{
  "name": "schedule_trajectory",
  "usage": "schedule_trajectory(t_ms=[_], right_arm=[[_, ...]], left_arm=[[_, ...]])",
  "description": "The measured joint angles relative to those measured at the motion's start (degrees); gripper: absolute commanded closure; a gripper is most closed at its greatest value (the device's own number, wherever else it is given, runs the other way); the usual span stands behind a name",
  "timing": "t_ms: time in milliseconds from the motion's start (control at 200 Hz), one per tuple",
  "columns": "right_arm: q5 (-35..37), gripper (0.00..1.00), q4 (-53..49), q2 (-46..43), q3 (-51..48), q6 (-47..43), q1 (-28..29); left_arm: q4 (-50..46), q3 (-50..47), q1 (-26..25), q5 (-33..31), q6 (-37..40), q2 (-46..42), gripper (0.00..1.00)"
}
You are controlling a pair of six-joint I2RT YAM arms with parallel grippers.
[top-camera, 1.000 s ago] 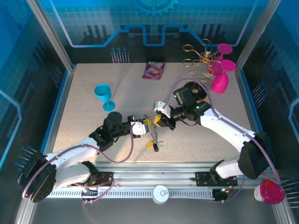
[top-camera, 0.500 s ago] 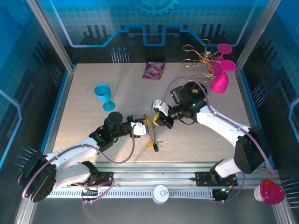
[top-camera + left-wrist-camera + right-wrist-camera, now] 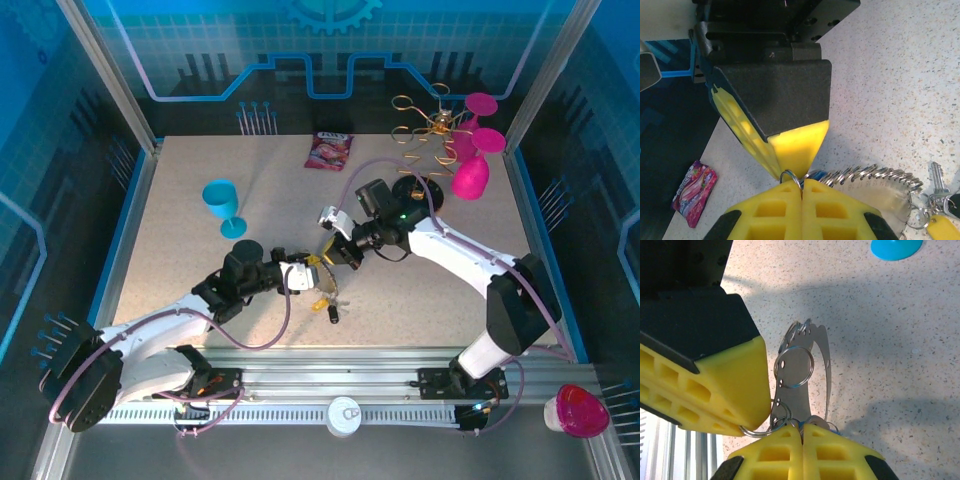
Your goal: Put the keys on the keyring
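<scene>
Yellow pads of both claws meet tip to tip at mid worktop (image 3: 170, 200). L claw (image 3: 801, 186) is pinched fully closed on a small split ring (image 3: 790, 177). R claw (image 3: 801, 429), closed too, nips the foot of a flat metal tag (image 3: 807, 385), w/ more rings bunched at its tips. From above, R claw sits approx 2 o'clock of L, nearly touching.

The keyring (image 3: 875, 174) starts right at L's tips and, in L wrist view, runs off to 3 o'clock, long axis hanging down from the raised claws. The keys (image 3: 327, 305) bunch at its far end, approx 5 o'clock of L claw from above. L is nearer the loop, so I'd judge the next threading move hangs on R feeding toward 8 o'clock.

Worktop is pale, speckled, flat. Room's ok: blue goblet (image 3: 222, 200) at 10, sweet packet (image 3: 329, 150) at 12, gold rack (image 3: 425, 125) + pink glasses (image 3: 470, 175) at 1–2, all well apart.
</scene>
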Motion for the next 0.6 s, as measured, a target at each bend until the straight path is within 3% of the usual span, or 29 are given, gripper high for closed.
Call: schedule_trajectory(t_ms=[600], right_arm=[[-17.3, 1.00, -3.9, 11.6, 7.3, 1.1, -4.1]], left_arm=[[2.4, -1.6, 1.1, 0.1, -3.1, 0.0, 1.00]])
